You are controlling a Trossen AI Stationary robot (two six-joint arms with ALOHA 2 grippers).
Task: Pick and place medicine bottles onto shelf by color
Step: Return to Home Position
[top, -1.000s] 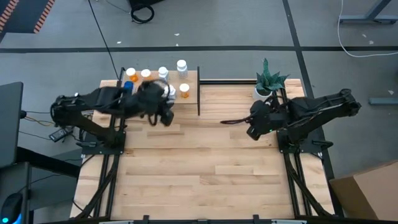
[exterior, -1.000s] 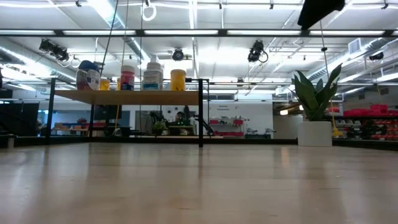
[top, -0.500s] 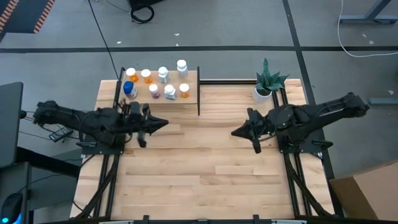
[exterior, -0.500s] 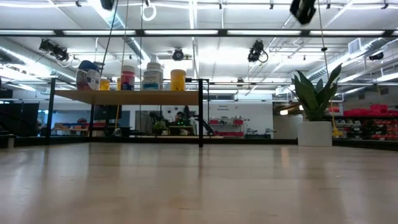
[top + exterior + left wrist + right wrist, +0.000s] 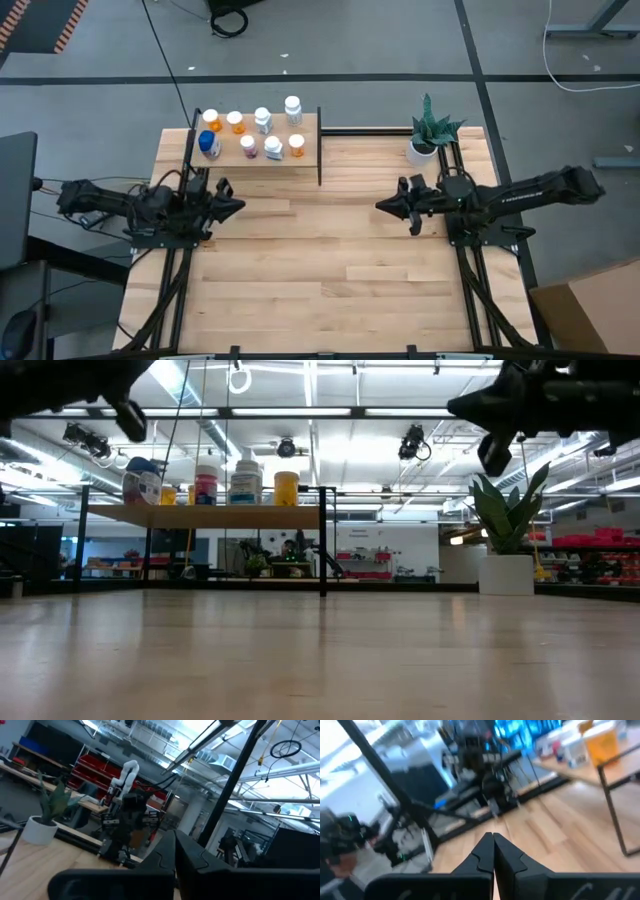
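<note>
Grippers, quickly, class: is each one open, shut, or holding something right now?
Left gripper: shut, holding nothing.
Right gripper: shut, holding nothing.

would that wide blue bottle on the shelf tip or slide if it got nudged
Probably slide rather than tip: the wide blue bottle looks squat and broad-based. It stands near the shelf end, so a push outward might drop it. Likely light, rigid plastic.
</note>
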